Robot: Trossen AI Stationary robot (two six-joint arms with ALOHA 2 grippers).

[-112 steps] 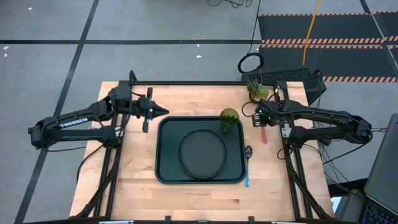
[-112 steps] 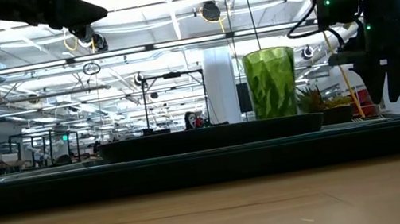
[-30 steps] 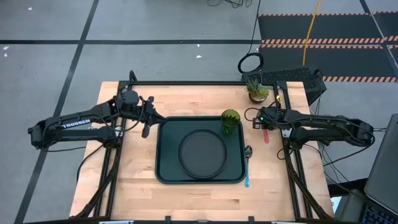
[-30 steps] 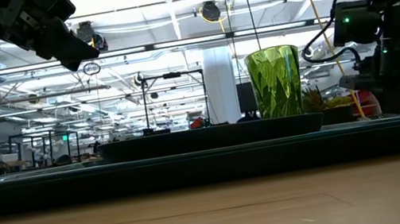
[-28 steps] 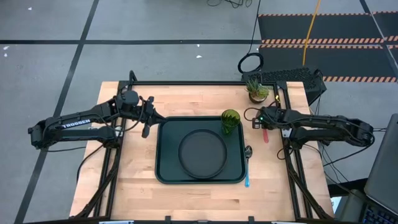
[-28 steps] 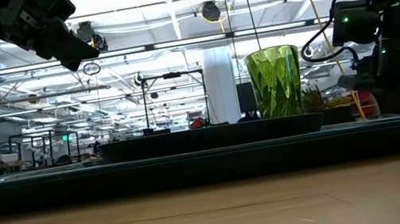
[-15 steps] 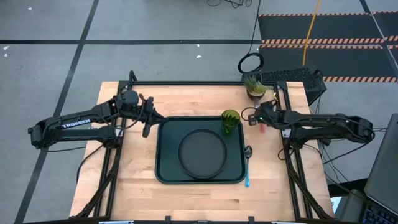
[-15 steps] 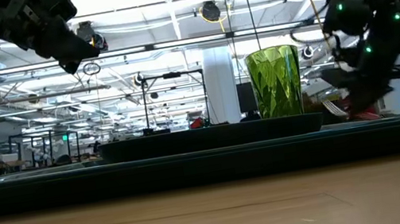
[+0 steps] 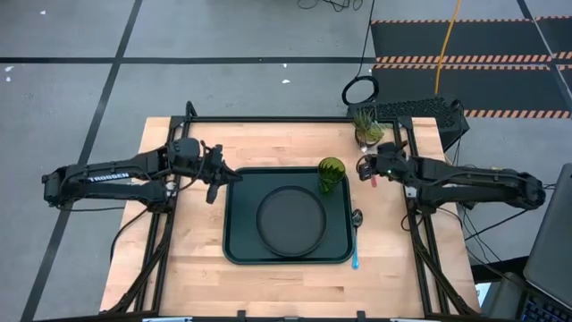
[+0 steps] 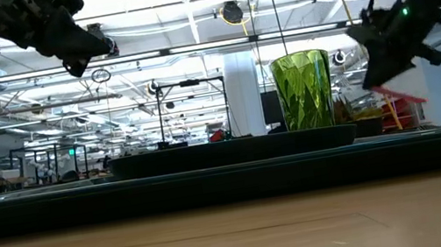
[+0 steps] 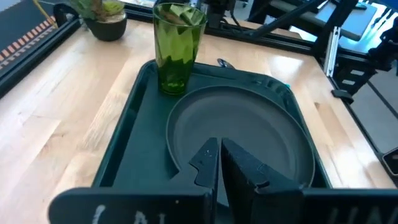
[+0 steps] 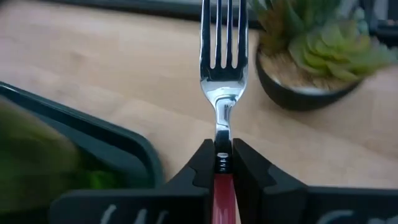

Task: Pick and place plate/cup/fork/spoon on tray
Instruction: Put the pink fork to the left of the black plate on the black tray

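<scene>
Dark green tray (image 9: 239, 215), near-black plate (image 9: 290, 221), faceted green cup (image 10: 301, 90), red-handled silver fork (image 12: 222, 62).

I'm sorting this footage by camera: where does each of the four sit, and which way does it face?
High view: overhead, looking straight down at the large dark green rectangular tray; both arms show.
Low view: table height, looking level at the translucent green plastic cup; both hands enter from above.
Left wrist view: looks past the shut left hand at the round dark plate.
Right wrist view: right hand shut on the red-handled metal fork.
Shared: the high and left wrist views both show the cup on the tray.
</scene>
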